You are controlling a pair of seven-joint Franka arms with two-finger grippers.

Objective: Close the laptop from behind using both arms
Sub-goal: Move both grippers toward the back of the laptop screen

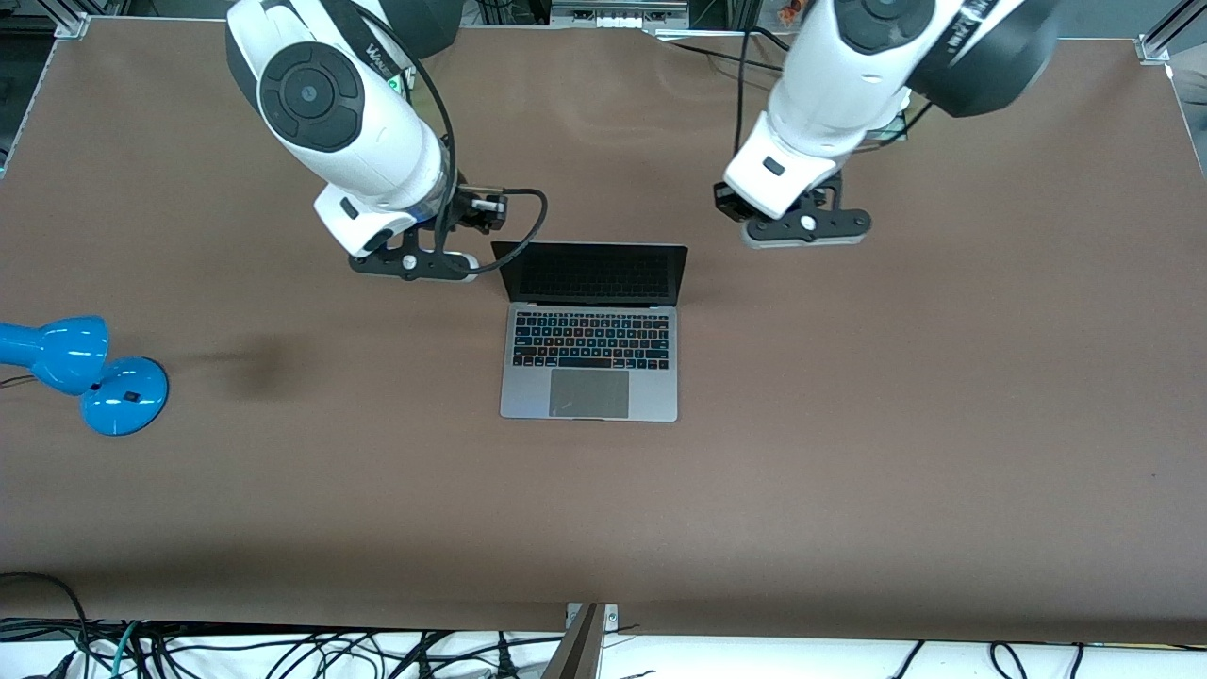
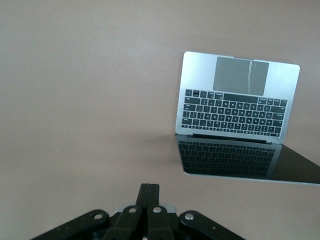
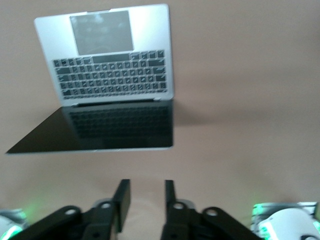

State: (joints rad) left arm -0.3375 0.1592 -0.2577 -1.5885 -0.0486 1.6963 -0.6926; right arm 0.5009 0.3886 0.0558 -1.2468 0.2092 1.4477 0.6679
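The laptop [image 1: 591, 339] lies open in the middle of the brown table, its black screen [image 1: 592, 273] raised and facing the front camera. It also shows in the left wrist view [image 2: 235, 105] and the right wrist view [image 3: 112, 55]. My right gripper [image 1: 412, 267] hangs over the table just beside the lid's edge toward the right arm's end; its fingers [image 3: 121, 197] are open and empty. My left gripper [image 1: 806, 226] hangs over the table toward the left arm's end, clearly apart from the lid; its fingers [image 2: 150, 192] are shut on nothing. Neither gripper touches the laptop.
A blue lamp [image 1: 80, 372] lies on the table toward the right arm's end. A black cable [image 1: 528, 236] loops from the right wrist close to the lid's corner. Cables run along the table's front edge [image 1: 283, 651].
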